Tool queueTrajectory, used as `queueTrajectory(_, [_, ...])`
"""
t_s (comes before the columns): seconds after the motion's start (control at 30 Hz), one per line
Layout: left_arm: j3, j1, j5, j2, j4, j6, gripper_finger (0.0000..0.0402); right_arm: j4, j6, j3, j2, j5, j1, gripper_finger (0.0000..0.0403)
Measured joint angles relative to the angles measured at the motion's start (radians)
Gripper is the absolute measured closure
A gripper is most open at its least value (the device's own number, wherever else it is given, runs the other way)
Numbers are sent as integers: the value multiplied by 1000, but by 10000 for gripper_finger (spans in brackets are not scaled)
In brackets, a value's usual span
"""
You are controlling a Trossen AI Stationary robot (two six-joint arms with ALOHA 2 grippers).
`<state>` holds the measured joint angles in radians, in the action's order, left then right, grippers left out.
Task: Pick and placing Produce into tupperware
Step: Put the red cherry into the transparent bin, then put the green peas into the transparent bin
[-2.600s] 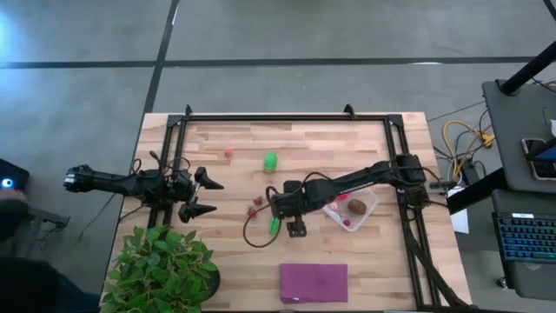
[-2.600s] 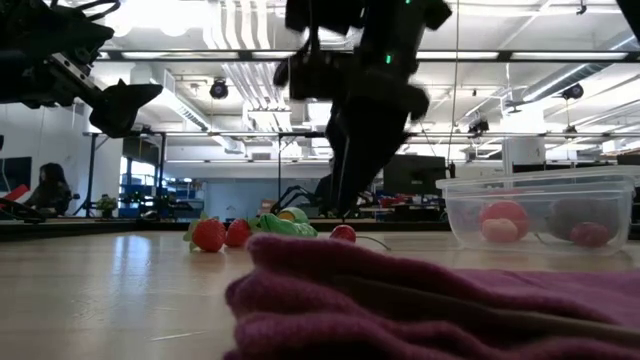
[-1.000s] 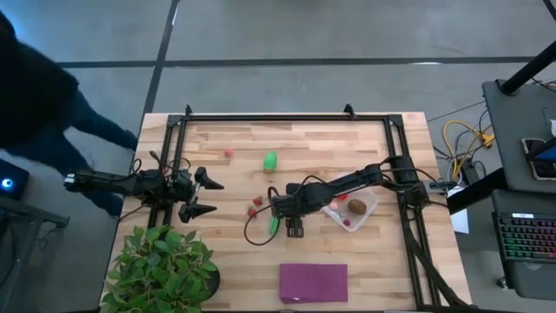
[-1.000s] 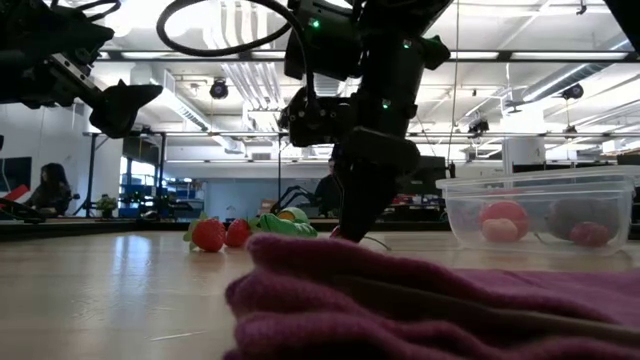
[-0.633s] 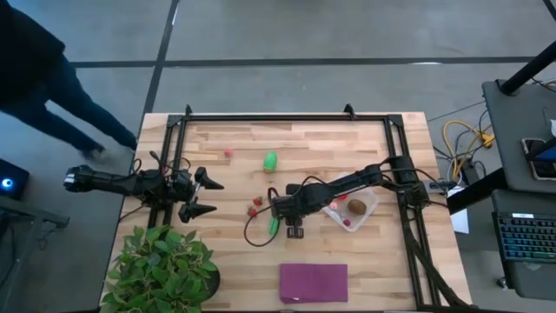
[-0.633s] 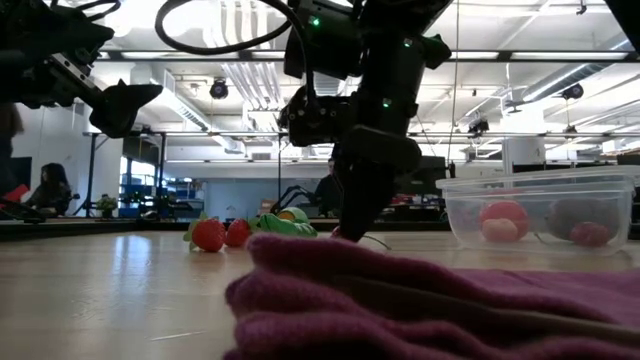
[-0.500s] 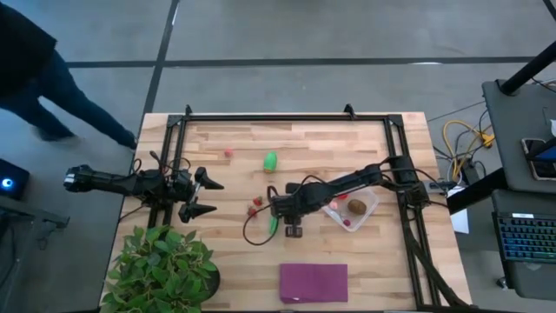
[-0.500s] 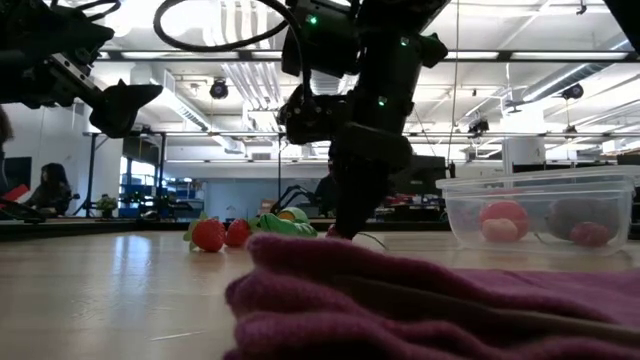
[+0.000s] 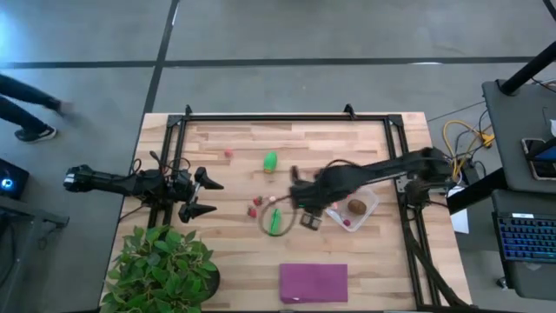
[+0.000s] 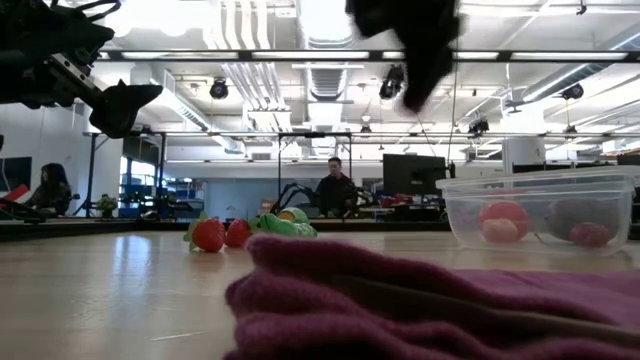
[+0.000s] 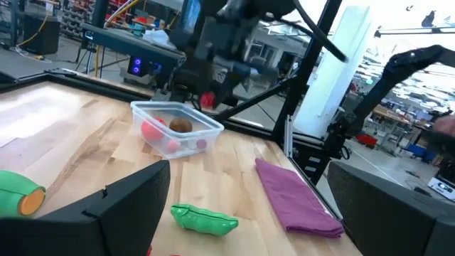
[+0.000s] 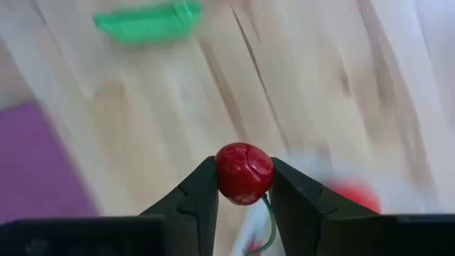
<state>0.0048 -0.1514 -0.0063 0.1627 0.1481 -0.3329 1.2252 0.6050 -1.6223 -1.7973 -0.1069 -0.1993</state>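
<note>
Small red cherry [image 12: 244,173] with thin stem, sitting pinched between the right hand's [image 12: 244,186] two dark fingers above the wooden counter [image 9: 347,139], beside the clear tupperware [image 9: 366,209] holding red and brown pieces; left hand [image 9: 207,196] idling wide open near the potted plant [image 9: 163,268]

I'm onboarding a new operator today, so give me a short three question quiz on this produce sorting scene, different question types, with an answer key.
1. True or false: the right pincer is shut on a small red cherry.
2. Multiple choice: the purple cloth lies A) inside the tupperware, B) on the table near the front edge, C) under the potted plant.
3. Fill in: the left pincer hangs ____, holding nothing.

Key: 1 true. 2 B. 3 open.
</note>
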Motion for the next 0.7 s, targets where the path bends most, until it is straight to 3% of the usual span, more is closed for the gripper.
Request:
queueTrajectory(0.17, [0,0,0,0,1,0,35,101,235,123,98,-51,-47,269])
queueTrajectory(0.47, [0,0,0,0,0,0,35,34,348,448,114,-21,5,197])
queueTrajectory(0.57, [0,0,0,0,0,0,35,-59,342,453,122,53,1,185])
queueTrajectory(0.7, [0,0,0,0,0,0,35,-254,250,363,126,58,-28,175])
